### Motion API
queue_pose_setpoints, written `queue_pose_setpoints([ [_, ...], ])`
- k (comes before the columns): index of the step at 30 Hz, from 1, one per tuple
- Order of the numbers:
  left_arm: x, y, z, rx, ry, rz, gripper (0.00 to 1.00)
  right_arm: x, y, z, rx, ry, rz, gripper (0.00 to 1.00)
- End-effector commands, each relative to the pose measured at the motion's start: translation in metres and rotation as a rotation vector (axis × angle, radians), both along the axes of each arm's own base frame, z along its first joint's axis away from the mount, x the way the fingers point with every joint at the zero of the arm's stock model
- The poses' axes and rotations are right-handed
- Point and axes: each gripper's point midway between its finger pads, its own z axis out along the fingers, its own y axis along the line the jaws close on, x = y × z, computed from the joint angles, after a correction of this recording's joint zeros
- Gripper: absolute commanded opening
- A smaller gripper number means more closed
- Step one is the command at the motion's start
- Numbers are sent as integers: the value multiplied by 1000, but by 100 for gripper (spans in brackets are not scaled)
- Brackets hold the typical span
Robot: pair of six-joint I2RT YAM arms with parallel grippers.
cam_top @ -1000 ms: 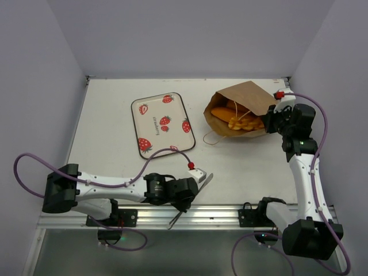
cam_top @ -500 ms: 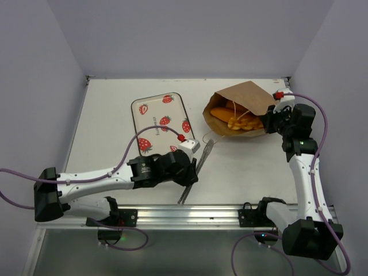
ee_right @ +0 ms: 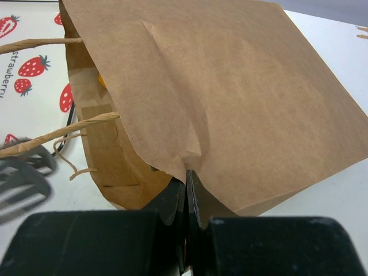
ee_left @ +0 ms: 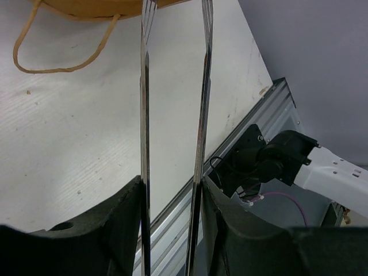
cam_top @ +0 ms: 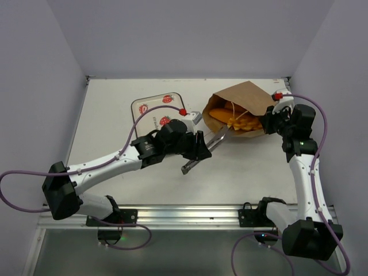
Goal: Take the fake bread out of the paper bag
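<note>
The brown paper bag [cam_top: 247, 98] lies on its side at the back right, its mouth open to the left. Glossy orange-golden fake breads [cam_top: 221, 115] show inside the mouth. My left gripper [cam_top: 198, 146], partly open, holds silver metal tongs [cam_top: 215, 139], whose tips reach the bag's mouth. In the left wrist view the two tong arms [ee_left: 144, 86] run up between my fingers [ee_left: 121, 224] toward the bag's edge [ee_left: 98, 7]. My right gripper [ee_right: 187, 178] is shut on the rim of the bag's upper paper wall [ee_right: 230, 98], at the bag's right side [cam_top: 270, 118].
A white tray printed with red strawberries [cam_top: 141, 106] lies left of the bag, partly under my left arm. A loose paper loop handle [ee_left: 57, 57] lies on the table in front of the bag. Grey walls close in the table; a metal rail [cam_top: 190, 215] runs along the front.
My left arm has swung from the table's front edge up and to the right, carrying the tongs to the bag's mouth. The right gripper and the bag have not moved.
</note>
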Motion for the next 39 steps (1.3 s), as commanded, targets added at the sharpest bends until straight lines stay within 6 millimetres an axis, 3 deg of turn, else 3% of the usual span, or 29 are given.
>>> queue_pose_setpoints([
  [1, 6, -8, 19, -83, 7, -47, 46, -4, 8, 18, 2, -70, 51, 0],
  [13, 46, 16, 10, -111, 81, 100, 48, -9, 12, 18, -42, -100, 105, 0],
  [16, 52, 19, -3, -110, 134, 134, 47, -16, 18, 21, -94, -146, 171, 0],
  [23, 44, 22, -29, -97, 190, 130, 47, -33, 27, 4, -212, -229, 302, 0],
  [27, 26, 27, -50, -66, 208, 73, 46, -42, 36, -8, -231, -253, 370, 0],
  [32, 10, 30, -59, -45, 194, 21, 46, -40, 36, -21, -241, -233, 390, 0],
  [37, 0, 16, -65, -9, 118, -62, 46, -41, 38, -33, -230, -199, 413, 0],
  [39, 4, 13, -78, 39, 93, -73, 46, -42, 39, -33, -230, -204, 416, 0],
])
